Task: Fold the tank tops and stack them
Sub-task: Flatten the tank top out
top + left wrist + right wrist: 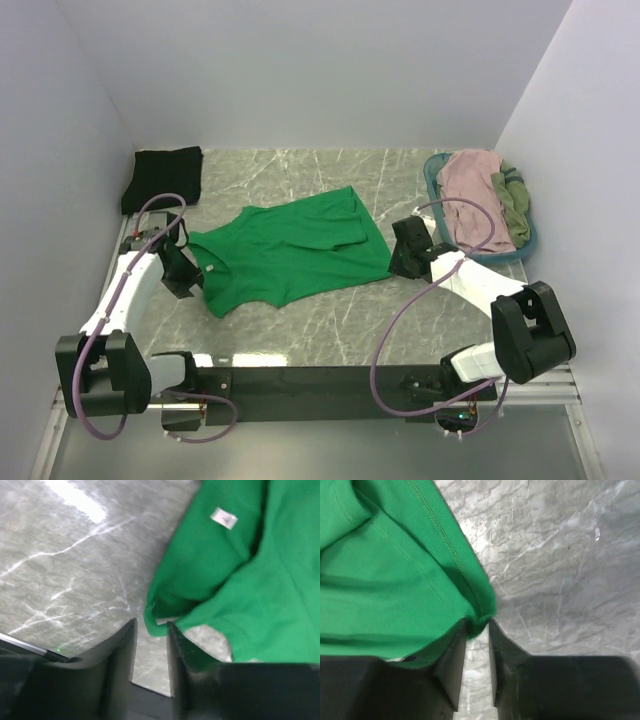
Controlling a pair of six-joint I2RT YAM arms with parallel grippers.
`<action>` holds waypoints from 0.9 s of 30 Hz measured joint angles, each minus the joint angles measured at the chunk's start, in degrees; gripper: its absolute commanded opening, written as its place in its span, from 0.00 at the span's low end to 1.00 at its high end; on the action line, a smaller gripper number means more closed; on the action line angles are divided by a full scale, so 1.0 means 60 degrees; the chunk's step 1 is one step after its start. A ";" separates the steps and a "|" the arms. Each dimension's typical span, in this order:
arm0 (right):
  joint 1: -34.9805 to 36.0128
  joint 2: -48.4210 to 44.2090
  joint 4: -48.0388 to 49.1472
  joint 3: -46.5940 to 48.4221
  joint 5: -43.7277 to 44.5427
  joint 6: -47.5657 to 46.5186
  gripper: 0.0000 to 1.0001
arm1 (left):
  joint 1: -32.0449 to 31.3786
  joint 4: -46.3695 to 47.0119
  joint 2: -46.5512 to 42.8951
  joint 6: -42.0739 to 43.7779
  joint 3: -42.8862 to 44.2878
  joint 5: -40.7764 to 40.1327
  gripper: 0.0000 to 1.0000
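Observation:
A bright green tank top [290, 250] lies spread on the marble table, straps toward the left. My left gripper [188, 272] sits at its strap end. In the left wrist view the jaws [151, 626] stand a little apart, with the strap tip [156, 622] below the fingertips and touching neither. My right gripper [405, 258] is at the hem corner. In the right wrist view the jaws [478, 625] stand a little apart at the green hem corner [481, 614]. A black top [163, 176] lies folded at the back left. A dusty pink top [470, 195] and an olive top [512, 200] lie in the basket.
The teal oval basket [436, 172] stands at the back right beside the right wall. White walls close in the table on the left, back and right. The arm bases and a black rail [320, 380] run along the near edge.

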 measured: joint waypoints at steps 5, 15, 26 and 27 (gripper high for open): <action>0.0044 -0.0153 -0.0087 0.0018 0.0022 -0.0270 0.43 | -0.0474 -0.0047 -0.0685 0.0277 0.0149 0.0426 0.53; 0.0492 -0.0401 -0.0390 0.0386 0.0590 -0.0448 0.44 | -0.6513 0.1548 0.0208 -0.1676 0.0353 -0.0062 0.51; 0.0492 0.0382 -0.0084 0.0102 0.0437 -0.0415 0.42 | -0.8040 0.3391 0.2623 -0.3024 0.0073 -0.0783 0.57; 0.0492 0.0510 -0.0087 0.0102 0.0433 -0.0408 0.42 | -0.8072 0.3501 0.2841 -0.3093 0.0091 -0.0936 0.57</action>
